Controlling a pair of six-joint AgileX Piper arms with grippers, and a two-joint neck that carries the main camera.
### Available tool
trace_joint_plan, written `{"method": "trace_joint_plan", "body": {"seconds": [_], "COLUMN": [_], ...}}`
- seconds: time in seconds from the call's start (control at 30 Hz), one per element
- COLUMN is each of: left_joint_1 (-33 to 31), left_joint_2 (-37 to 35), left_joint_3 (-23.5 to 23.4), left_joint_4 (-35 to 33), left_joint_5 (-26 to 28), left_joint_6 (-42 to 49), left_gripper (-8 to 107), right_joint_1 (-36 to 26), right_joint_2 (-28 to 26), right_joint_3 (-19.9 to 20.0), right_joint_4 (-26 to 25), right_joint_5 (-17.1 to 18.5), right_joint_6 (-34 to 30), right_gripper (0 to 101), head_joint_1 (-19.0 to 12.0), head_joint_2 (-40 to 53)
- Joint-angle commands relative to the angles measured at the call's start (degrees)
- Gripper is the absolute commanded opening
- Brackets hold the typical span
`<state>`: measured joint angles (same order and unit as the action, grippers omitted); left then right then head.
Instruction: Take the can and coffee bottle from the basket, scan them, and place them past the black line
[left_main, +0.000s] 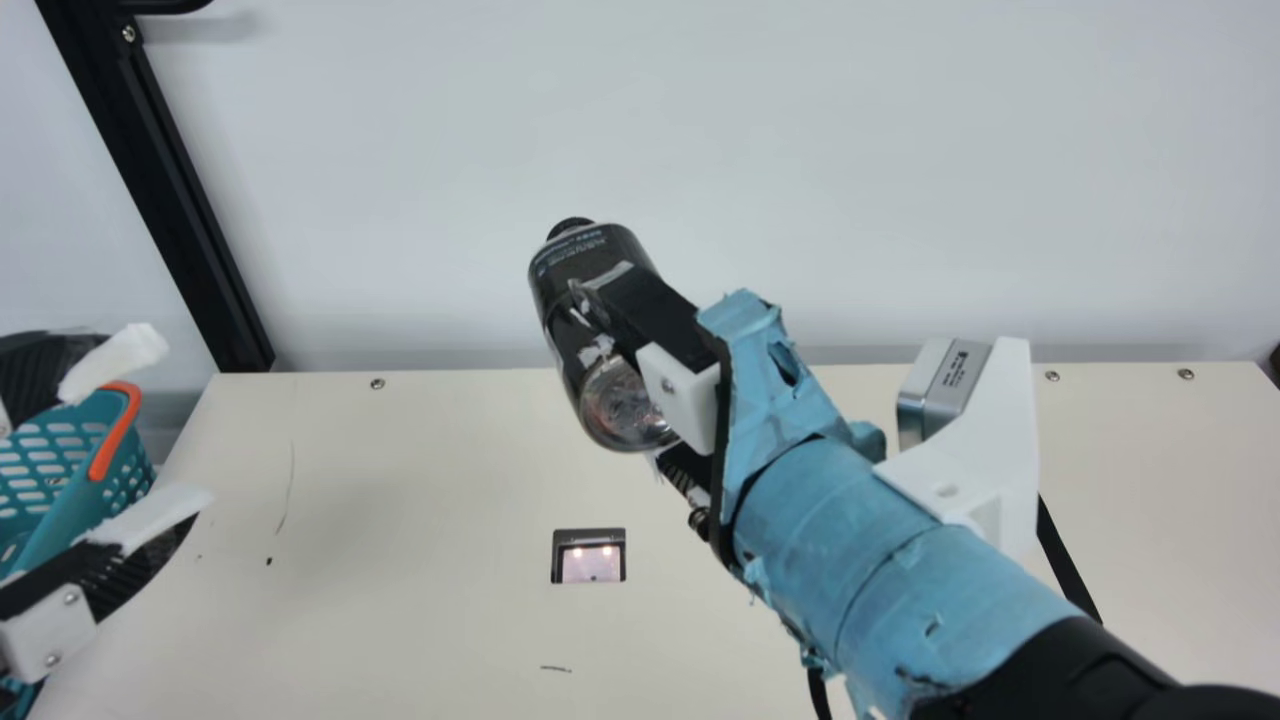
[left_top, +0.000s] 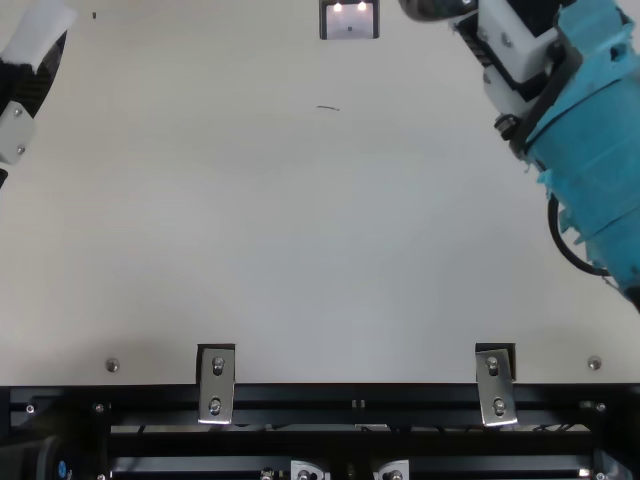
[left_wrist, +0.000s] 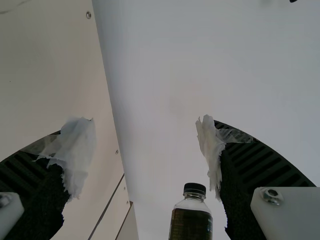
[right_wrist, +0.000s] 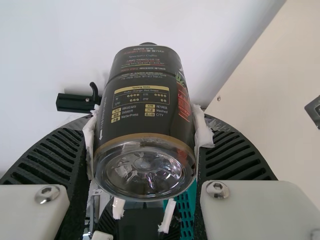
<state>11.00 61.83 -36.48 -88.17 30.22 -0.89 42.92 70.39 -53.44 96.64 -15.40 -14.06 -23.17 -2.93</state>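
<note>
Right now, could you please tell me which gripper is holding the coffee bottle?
The right gripper, jaws shut on the bottle; the left gripper stands open and empty.

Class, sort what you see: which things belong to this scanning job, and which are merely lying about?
Job:
- coffee bottle, held in the right gripper
- basket
- lit scanner set into the table

Not the job:
- black line
- short dark mark
- table screw

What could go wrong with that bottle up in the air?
The dark plastic coffee bottle with a clear bottom might slip from the black ribbed right gripper, since it's held tilted and off the cream table. The small black-framed scanner might also miss its code if it stays slanted.
</note>
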Motion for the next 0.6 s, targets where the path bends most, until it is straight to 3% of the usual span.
{"method": "trace_joint_plan", "body": {"seconds": [0.0,0.3,0.57], "left_joint_1": [0.00,0.00,0.00], "left_joint_2": [0.00,0.00,0.00], "left_joint_3": [0.00,0.00,0.00], "left_joint_4": [0.00,0.00,0.00], "left_joint_5": [0.00,0.00,0.00], "left_joint_6": [0.00,0.00,0.00], "left_gripper": [90,90,90], "right_joint_1": [0.60,4.69,7.29], "right_joint_2": [0.68,3.88,6.91], "right_joint_3": [0.38,4.39,9.86], "right_joint_4": [-2.42,-12.41,-25.91], "right_joint_5": [-2.02,-9.55,-15.17], "right_joint_6": [-2.55,-9.41,-12.30], "right_gripper": [0,0,0], "head_joint_1": [-1.82,-1.82,-1.82], "head_joint_2": [-0.10,-0.10,-0.10]}}
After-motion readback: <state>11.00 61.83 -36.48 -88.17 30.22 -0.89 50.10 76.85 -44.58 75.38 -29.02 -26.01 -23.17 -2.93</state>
